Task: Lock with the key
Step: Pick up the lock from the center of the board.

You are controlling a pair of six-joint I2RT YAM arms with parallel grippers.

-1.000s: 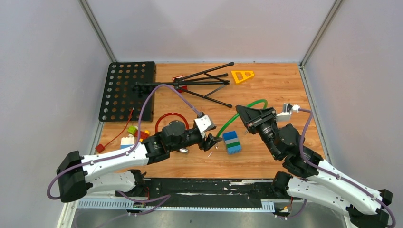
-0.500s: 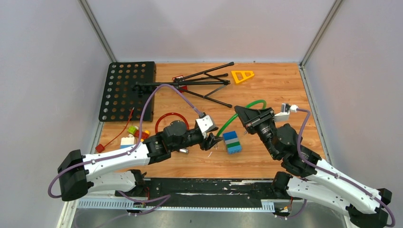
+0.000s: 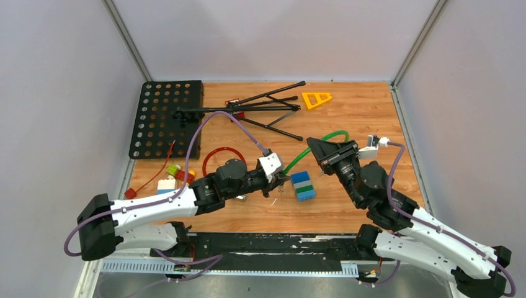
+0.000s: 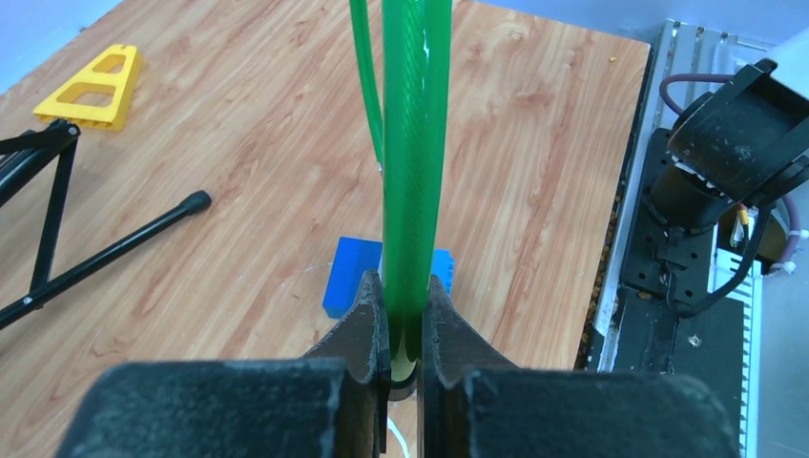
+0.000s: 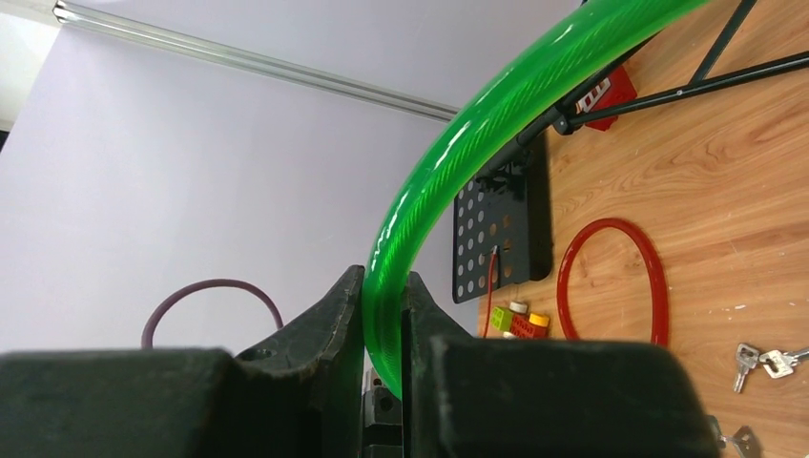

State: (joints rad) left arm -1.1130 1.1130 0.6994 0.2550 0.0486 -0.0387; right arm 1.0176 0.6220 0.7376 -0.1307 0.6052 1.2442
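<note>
A green cable lock (image 3: 335,133) arcs above the table between both arms. My left gripper (image 3: 284,180) is shut on one end of the cable (image 4: 415,143). A black collar shows between the fingers (image 4: 370,329) at the left gripper (image 4: 405,291). My right gripper (image 3: 312,144) is shut on the cable (image 5: 458,153) further along. Its jaws pinch the tube at the right gripper (image 5: 383,281), with a dark block just behind them. A bunch of small silver keys (image 5: 763,361) lies loose on the wood, and the keys (image 3: 239,197) sit under the left arm.
A blue, green and grey block stack (image 3: 303,185) stands just right of the left gripper. A red ring (image 3: 223,152), toy bricks (image 3: 173,177), a black perforated plate (image 3: 166,118), a folded black tripod (image 3: 248,108) and a yellow triangle (image 3: 316,99) lie further back.
The left gripper has closed from open onto the green cable's end and shifted slightly right. The right arm has held its grip without moving.
</note>
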